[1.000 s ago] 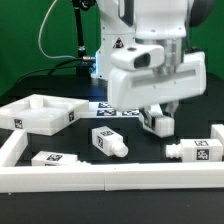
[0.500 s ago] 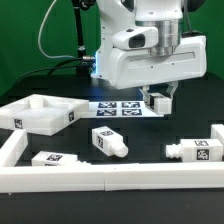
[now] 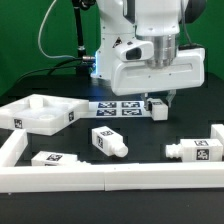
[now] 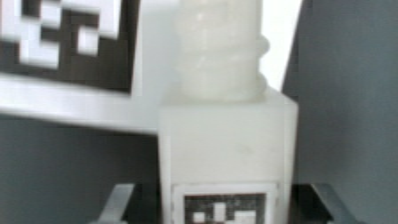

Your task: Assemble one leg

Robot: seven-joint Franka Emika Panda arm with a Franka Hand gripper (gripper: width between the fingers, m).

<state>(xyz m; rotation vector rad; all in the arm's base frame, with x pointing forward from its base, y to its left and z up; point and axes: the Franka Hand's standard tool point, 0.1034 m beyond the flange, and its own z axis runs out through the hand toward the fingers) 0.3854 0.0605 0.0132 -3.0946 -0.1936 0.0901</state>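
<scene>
My gripper (image 3: 160, 99) is shut on a white leg (image 3: 158, 108) and holds it above the table, beside the end of the marker board (image 3: 115, 107) on the exterior view's right. In the wrist view the held leg (image 4: 222, 115) fills the middle, its threaded end pointing away and its tag between the fingers (image 4: 125, 200). Three more white legs lie on the table: one in the middle (image 3: 108, 141), one on the exterior view's right (image 3: 195, 151), one at the front left (image 3: 52, 158). A square white tabletop piece (image 3: 40, 112) lies on the left.
A white border rail (image 3: 70, 178) runs along the front and up both sides of the work area. The robot's base and cables stand at the back. The marker board also shows in the wrist view (image 4: 71, 45), beyond the held leg.
My gripper has come down slightly and moved back toward the marker board with the leg in it, and the hand has turned. The other parts have not moved.
</scene>
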